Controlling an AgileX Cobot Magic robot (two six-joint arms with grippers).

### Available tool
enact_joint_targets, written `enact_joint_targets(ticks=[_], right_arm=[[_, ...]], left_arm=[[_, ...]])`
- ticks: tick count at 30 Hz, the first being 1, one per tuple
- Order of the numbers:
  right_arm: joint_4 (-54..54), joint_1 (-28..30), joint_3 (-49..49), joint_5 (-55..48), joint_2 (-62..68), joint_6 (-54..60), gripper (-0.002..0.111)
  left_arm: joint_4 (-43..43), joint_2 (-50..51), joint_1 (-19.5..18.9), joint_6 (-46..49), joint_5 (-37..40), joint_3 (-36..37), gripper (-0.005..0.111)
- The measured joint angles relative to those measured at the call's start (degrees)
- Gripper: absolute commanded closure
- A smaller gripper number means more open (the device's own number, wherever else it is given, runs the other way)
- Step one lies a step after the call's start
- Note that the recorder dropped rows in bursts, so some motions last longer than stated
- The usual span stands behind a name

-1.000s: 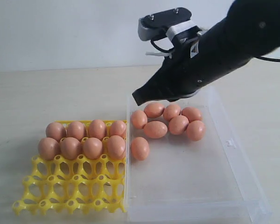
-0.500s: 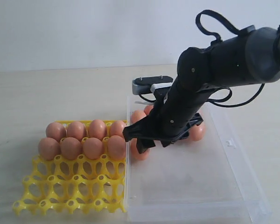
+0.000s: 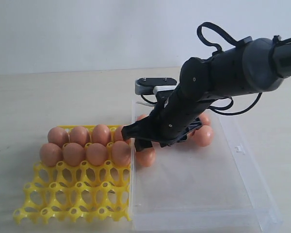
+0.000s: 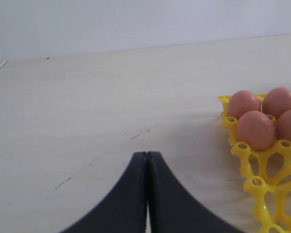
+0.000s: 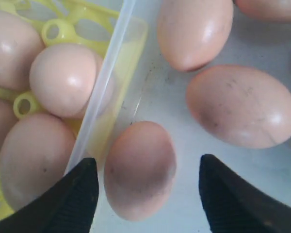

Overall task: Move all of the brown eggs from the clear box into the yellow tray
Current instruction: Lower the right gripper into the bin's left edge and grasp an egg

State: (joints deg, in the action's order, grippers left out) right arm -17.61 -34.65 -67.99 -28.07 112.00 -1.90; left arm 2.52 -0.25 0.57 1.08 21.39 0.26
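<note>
At 9 o'clock, the left gripper [image 4: 146,154] hangs over the table [image 4: 87,97] with its fingers pressed together, holding nothing. The yellow tray [image 3: 72,194] carries eight brown eggs [image 3: 85,145] in its two far rows, as it did a second ago. I see the right gripper [image 3: 138,139] has dropped from above the clear box [image 3: 208,194] to the box's 9 o'clock wall. Its jaws are now spread, straddling one loose egg [image 3: 146,156] without clamping it. The eggs are smooth, orange-brown ovals, and the rest cluster at 1 o'clock from the loose one.

8 brown eggs [image 3: 95,154] seated in yellow tray [image 3: 70,196], far two rows. Rest lie in clear box [image 3: 203,189] just beside it: one by tray-side wall, others clustered far end.
</note>
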Motion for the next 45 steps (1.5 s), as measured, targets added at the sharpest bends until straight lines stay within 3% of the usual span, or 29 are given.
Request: enact_joint_targets(ticks=[6,14,18,24,28,30,32,37,45], right_arm=[[-0.2,0.0,-2.6,-1.2,3.0,0.0,0.049],[-0.7,0.0,-4.8,-1.9,5.2,0.0,0.068],[-1.2,0.0,-5.2,-2.3,5.8,0.0,0.067],[-1.9,0.0,-5.4,-2.3,6.2,2.6,0.05],[-1.6,0.0,-5.3,-2.7,7.6,3.2,0.05],[-1.6,0.0,-5.3,-2.7,7.5,3.3,0.053],[-1.6,0.0,-5.3,-2.5,7.5,3.4,0.064],[-1.6,0.0,-5.3,-2.1,7.6,4.8,0.109],[2.4,0.0,-4.9,-3.6,3.0,8.6,0.108]], left_arm=[[0.0,0.0,0.0,0.0,0.0,0.0,0.107],[0.0,0.0,0.0,0.0,0.0,0.0,0.107],[0.0,0.0,0.0,0.0,0.0,0.0,0.107],[0.0,0.0,0.0,0.0,0.0,0.0,0.107],[0.0,0.0,0.0,0.0,0.0,0.0,0.107],[0.0,0.0,0.0,0.0,0.0,0.0,0.107],[0.0,0.0,0.0,0.0,0.0,0.0,0.107],[0.0,0.0,0.0,0.0,0.0,0.0,0.107],[0.0,0.0,0.0,0.0,0.0,0.0,0.107]])
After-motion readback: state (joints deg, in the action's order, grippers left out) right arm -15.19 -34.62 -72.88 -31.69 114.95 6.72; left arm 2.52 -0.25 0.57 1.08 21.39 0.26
